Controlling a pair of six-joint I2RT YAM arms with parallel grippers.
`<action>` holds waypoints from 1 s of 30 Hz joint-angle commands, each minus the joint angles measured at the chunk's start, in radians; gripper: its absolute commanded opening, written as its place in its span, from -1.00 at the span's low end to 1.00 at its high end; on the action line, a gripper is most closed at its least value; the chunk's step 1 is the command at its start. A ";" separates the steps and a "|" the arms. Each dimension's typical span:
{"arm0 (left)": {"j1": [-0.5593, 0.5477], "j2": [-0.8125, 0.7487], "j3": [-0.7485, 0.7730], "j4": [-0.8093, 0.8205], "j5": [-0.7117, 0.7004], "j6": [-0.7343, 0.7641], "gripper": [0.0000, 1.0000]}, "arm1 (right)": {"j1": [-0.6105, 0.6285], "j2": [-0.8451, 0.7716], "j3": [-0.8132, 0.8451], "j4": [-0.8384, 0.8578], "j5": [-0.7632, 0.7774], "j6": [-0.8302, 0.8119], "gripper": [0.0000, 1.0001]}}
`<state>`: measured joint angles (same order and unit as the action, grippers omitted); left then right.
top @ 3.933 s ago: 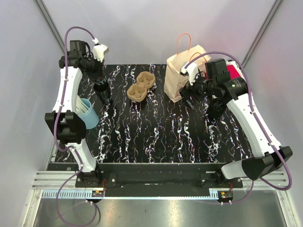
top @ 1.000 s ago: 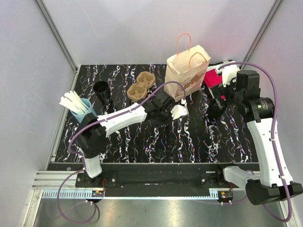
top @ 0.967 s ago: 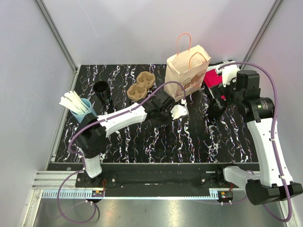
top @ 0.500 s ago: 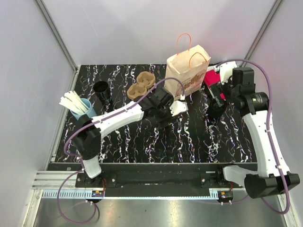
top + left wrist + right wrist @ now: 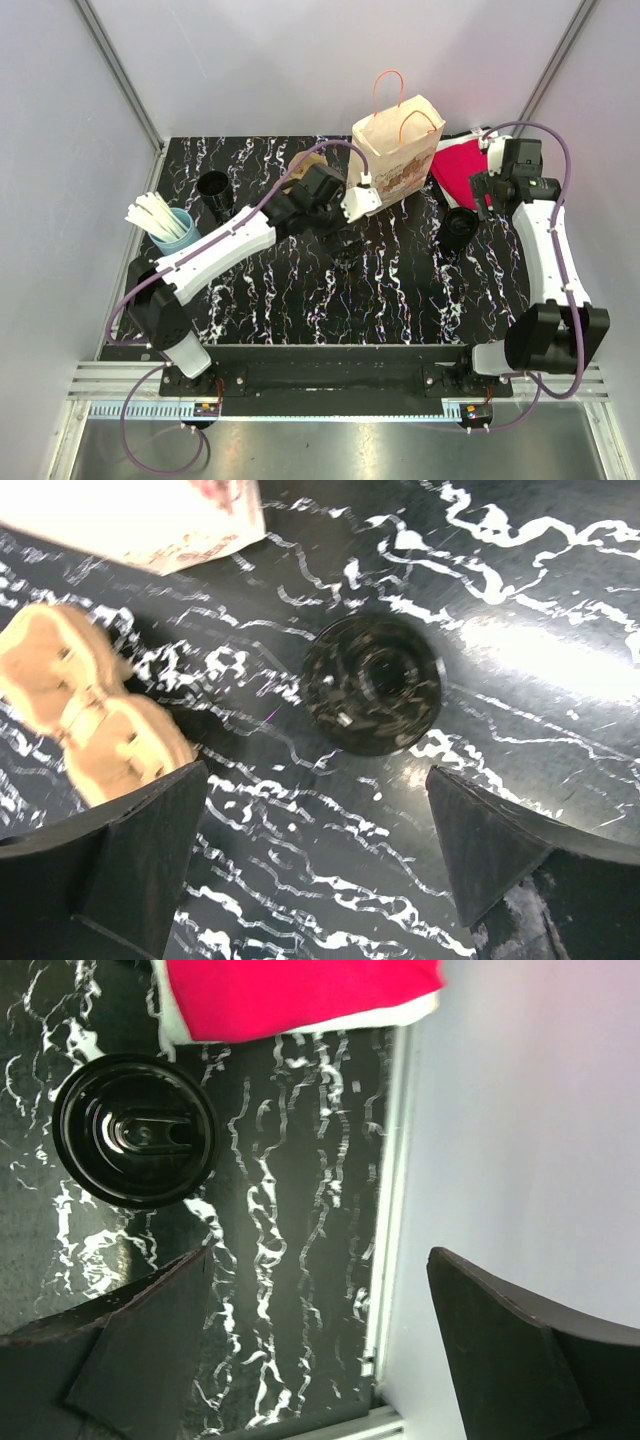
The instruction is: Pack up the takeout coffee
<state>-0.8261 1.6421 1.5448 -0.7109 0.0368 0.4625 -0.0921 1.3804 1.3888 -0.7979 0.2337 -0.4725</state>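
Black marbled tabletop (image 5: 400,290), overhead view: carrying every item.
Paper bag (image 5: 395,150): standing upright at the back, orange handles rising; its inside is not showing.
Blue cup (image 5: 185,240): sitting at the left edge, holding white sticks (image 5: 150,213).
Back-left black cup (image 5: 213,188): standing behind the blue cup; contents impossible to tell.
Pulp carrier (image 5: 312,160): lying behind the left arm (image 5: 230,245), mostly hidden.
Centre coffee cup (image 5: 345,258): standing mid-tabletop, in front of the bag.
Right coffee cup (image 5: 458,228): standing in front of the red napkins (image 5: 458,160).

Left wrist view, centre coffee cup (image 5: 372,685): showing a round black lid, standing free just beyond the fingertips.
Left gripper (image 5: 316,772): hanging with fingers spread wide, holding nothing.
Pulp carrier (image 5: 85,720): lying left of the cup, blurred.
Paper bag (image 5: 150,520): its corner is showing at the top.

Right wrist view, right coffee cup (image 5: 135,1130): wearing a glossy black lid, sitting off to the left, outside the finger gap.
Right gripper (image 5: 318,1255): spreading wide, empty.
Red napkins (image 5: 300,995): lying beyond the cup.
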 commanded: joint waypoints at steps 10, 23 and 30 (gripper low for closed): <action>0.130 -0.136 0.078 -0.076 -0.048 0.025 0.97 | -0.067 0.150 -0.066 0.184 -0.167 0.087 0.58; 0.154 -0.142 0.066 -0.078 -0.014 -0.002 0.98 | -0.074 0.256 -0.108 0.267 -0.257 0.126 0.34; 0.156 -0.137 0.066 -0.078 -0.009 -0.008 0.98 | -0.074 0.276 -0.116 0.284 -0.272 0.127 0.19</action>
<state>-0.6750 1.5246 1.5879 -0.8146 0.0082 0.4690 -0.1654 1.6581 1.2728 -0.5629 -0.0116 -0.3588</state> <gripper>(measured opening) 0.987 0.623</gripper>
